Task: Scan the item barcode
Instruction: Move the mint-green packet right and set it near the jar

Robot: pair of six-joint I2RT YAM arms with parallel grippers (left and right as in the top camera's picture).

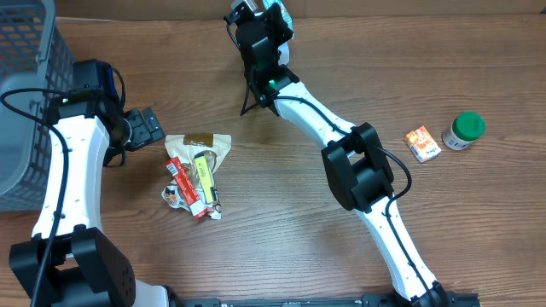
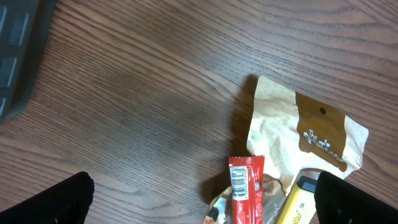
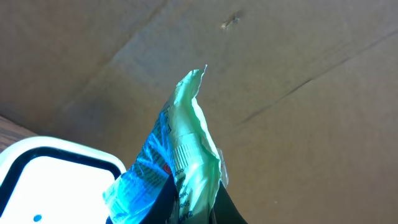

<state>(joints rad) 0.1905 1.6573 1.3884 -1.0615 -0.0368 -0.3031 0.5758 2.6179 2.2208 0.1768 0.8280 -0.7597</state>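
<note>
One item is in hand: the right tool (image 3: pixel 189 202) pinches shut on a crinkly blue-and-green foil packet (image 3: pixel 186 137), held up at the far edge of the brown wooden bench (image 1: pixel 273 256) just beside a glowing white rounded device (image 3: pixel 50 180), probably the scanner. Whether the barcode faces it I cannot tell, so the scan looks under way, not finished. The left tool (image 1: pixel 152 128) hangs wide and empty by a pile that seems unscanned: a tan paper pouch (image 2: pixel 292 134), a red bar wrapper (image 2: pixel 245 186) and a yellow packet (image 2: pixel 298 199)
</note>
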